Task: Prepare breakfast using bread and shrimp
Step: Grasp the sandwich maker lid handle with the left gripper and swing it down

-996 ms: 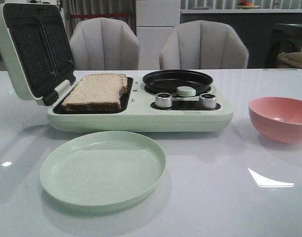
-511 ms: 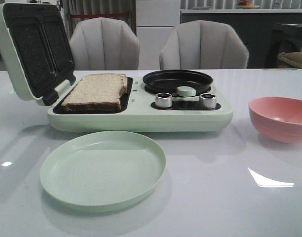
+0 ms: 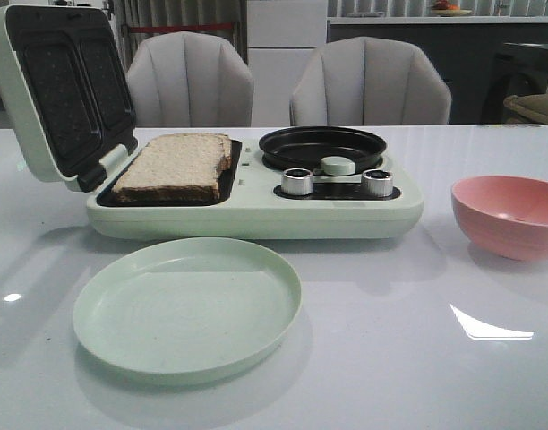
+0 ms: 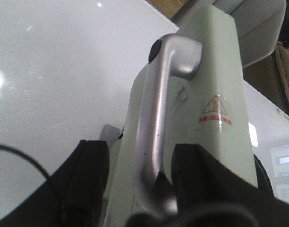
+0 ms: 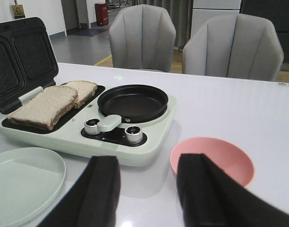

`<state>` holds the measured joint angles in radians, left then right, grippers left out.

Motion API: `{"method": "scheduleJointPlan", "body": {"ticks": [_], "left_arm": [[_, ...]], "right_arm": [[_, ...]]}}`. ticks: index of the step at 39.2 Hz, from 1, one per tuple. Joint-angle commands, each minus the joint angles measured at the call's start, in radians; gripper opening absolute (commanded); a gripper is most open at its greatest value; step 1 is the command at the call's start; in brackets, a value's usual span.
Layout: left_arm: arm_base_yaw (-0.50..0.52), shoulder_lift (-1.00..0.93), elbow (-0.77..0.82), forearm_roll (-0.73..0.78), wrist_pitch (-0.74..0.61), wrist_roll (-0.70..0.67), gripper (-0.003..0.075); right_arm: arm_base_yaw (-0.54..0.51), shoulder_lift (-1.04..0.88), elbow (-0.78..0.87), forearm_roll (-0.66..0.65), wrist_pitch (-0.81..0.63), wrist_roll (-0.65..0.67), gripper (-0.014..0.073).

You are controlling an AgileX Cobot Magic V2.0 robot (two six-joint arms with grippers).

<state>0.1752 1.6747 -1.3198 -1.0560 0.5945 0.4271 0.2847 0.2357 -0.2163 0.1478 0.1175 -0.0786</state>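
Observation:
Two bread slices (image 3: 175, 166) lie side by side on the open sandwich maker's (image 3: 256, 217) lower plate; they also show in the right wrist view (image 5: 43, 106). The lid (image 3: 59, 90) stands raised. In the left wrist view my left gripper (image 4: 140, 184) is open, its jaws on either side of the lid's silver handle (image 4: 154, 118), with gaps on both sides. My right gripper (image 5: 147, 189) is open and empty above the table, beside the pink bowl (image 5: 225, 156). No shrimp shows; a finger covers part of the bowl's inside. Neither gripper shows in the front view.
A pale green plate (image 3: 186, 305) lies in front of the maker. A black frying pan (image 3: 321, 145), two metal dials and a pale green knob (image 3: 338, 165) sit on the maker's right half. The pink bowl (image 3: 511, 215) stands at the right. Two grey chairs (image 3: 368, 81) stand behind the table.

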Motion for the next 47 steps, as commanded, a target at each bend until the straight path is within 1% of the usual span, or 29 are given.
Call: {"method": "scheduleJointPlan", "body": {"ticks": [1, 8, 11, 13, 17, 20, 26, 30, 38, 42, 47], "left_arm": [[0.001, -0.007, -0.041, -0.119, 0.02, 0.029, 0.0366], [0.001, 0.042, -0.039, -0.288, 0.1, 0.17, 0.0365], [0.001, 0.054, -0.039, -0.339, 0.129, 0.202, 0.0339], [0.001, 0.061, -0.039, -0.361, 0.14, 0.219, 0.0295], [0.001, 0.065, -0.039, -0.371, 0.149, 0.242, 0.0176], [-0.001, 0.065, -0.039, -0.388, 0.168, 0.273, 0.0107], [-0.024, 0.065, -0.039, -0.39, 0.205, 0.324, 0.0115], [-0.063, 0.065, -0.039, -0.39, 0.21, 0.353, 0.0115], [-0.18, 0.065, -0.039, -0.384, 0.204, 0.446, 0.0115], [-0.248, 0.065, -0.039, -0.35, 0.153, 0.461, 0.0115], [-0.354, 0.065, -0.039, -0.22, 0.045, 0.461, 0.0115]], "right_arm": [[0.0, 0.008, -0.029, -0.013, -0.079, -0.004, 0.0403], [0.0, 0.008, -0.029, -0.013, -0.079, -0.004, 0.0403], [0.0, 0.008, -0.029, -0.013, -0.079, -0.004, 0.0403], [0.0, 0.008, -0.029, -0.013, -0.079, -0.004, 0.0403], [0.0, 0.008, -0.029, -0.013, -0.079, -0.004, 0.0403], [0.0, 0.008, -0.029, -0.013, -0.079, -0.004, 0.0403], [0.0, 0.008, -0.029, -0.013, -0.079, -0.004, 0.0403], [0.0, 0.008, -0.029, -0.013, -0.079, -0.004, 0.0403], [0.0, 0.008, -0.029, -0.013, -0.079, -0.004, 0.0403], [0.0, 0.008, -0.029, -0.013, -0.079, -0.004, 0.0403], [0.0, 0.008, -0.029, -0.013, -0.079, -0.004, 0.0403]]}}
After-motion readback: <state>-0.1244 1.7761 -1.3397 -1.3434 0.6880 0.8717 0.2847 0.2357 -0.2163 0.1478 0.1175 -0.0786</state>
